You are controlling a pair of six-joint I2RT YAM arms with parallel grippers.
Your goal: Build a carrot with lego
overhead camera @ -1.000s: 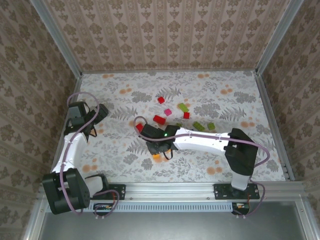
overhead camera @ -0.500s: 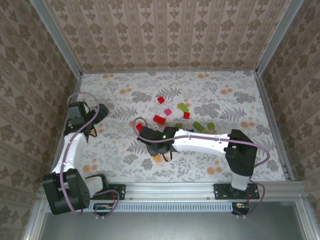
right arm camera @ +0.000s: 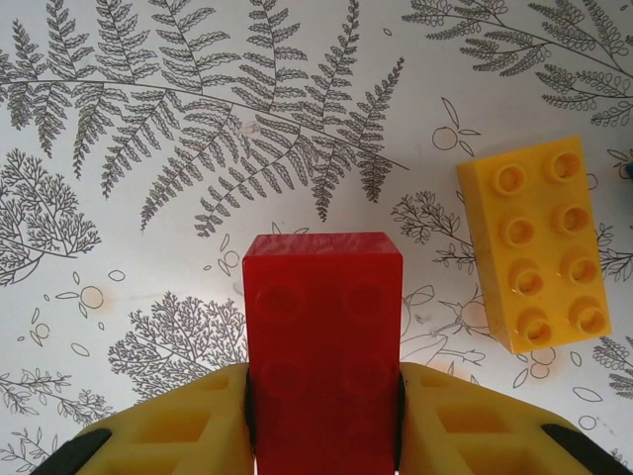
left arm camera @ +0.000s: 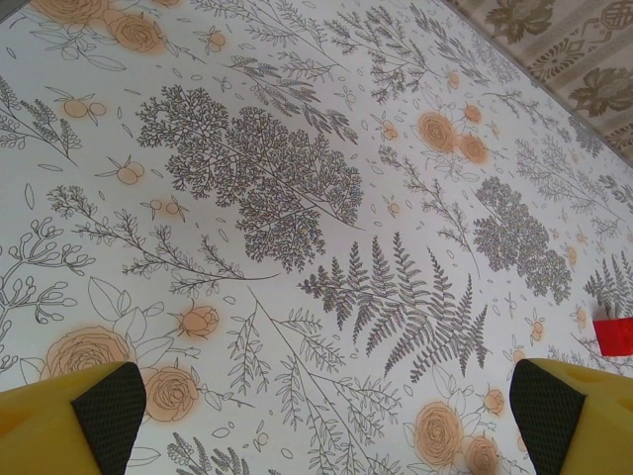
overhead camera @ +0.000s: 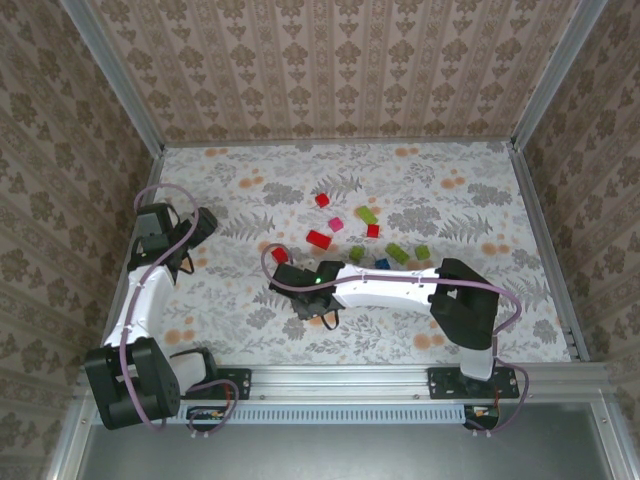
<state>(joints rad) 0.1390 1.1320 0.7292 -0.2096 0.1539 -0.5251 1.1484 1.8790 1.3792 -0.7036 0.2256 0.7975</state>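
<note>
The yellow fingers [right arm camera: 188, 430] of the right gripper [right arm camera: 324, 396] pinch a red brick [right arm camera: 324, 327] by two opposite sides, holding it over the cloth just left of a yellow-orange brick [right arm camera: 539, 247], which lies flat with its studs up and does not touch it. If the red brick is meant to go onto the other, doing it well probably means shifting right until the edges square with the studs below. The arm should then keep the brick level and press straight down, because a loose brick on smooth cloth may skid or tip under an off-centre push. The grip looks firm and centred, so regripping seems unnecessary. Seen from above, this arm reaches left across the near half of the table, with the loose bricks [overhead camera: 367, 214] in red, magenta, green and blue scattered beyond it toward the middle and right. The left gripper [left arm camera: 326, 416] hangs over bare cloth at the far left, its dark pads [left arm camera: 109, 408] spread wide and holding nothing, too far away to brace the lower brick without moving over. The table cloth [overhead camera: 440, 190] is printed with grey ferns and orange roses. Striped damask wallpaper [overhead camera: 330, 70] covers the three walls, and an aluminium frame [overhead camera: 340, 375] runs along the near edge where both arms are bolted.
</note>
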